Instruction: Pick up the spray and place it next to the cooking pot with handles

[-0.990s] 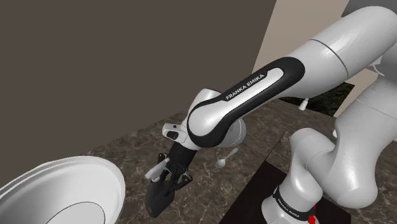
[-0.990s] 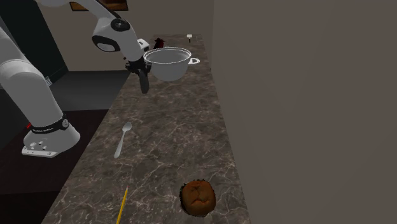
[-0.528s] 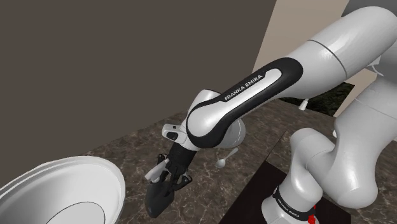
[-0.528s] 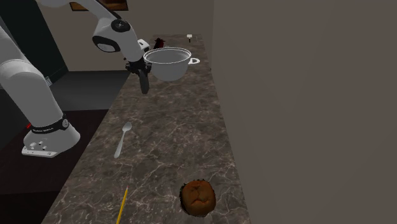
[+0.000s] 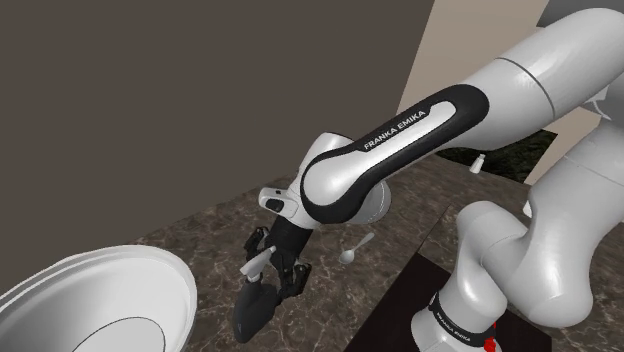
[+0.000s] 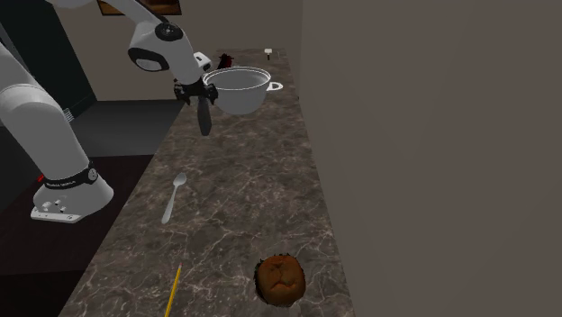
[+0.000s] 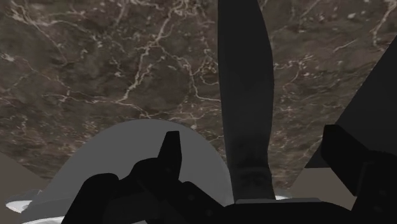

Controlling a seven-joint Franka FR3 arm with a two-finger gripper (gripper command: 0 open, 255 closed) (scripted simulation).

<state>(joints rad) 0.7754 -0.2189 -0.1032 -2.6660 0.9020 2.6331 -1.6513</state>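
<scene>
The spray (image 5: 253, 308) is a dark, slim bottle standing just beside the white cooking pot (image 5: 100, 290) on the brown marble counter (image 6: 243, 180). In the second exterior view the spray (image 6: 204, 119) hangs down from under my gripper (image 6: 199, 97), left of the pot (image 6: 239, 90). My gripper (image 5: 268, 272) sits over the spray's top. In the wrist view the spray (image 7: 245, 95) lies between my fingers (image 7: 170, 149), which stand apart and do not touch it. The gripper (image 7: 249, 137) is open.
A spoon (image 6: 174, 196) lies on the counter toward the stand (image 6: 67, 194), with a yellow pencil (image 6: 173, 288) and a brown round lump (image 6: 282, 277) further along. A grey wall (image 6: 432, 153) borders the counter. Small items (image 6: 225, 60) stand behind the pot.
The fingers have opened off the spray. The hand has lifted slightly, and the spray stays beside the pot.
</scene>
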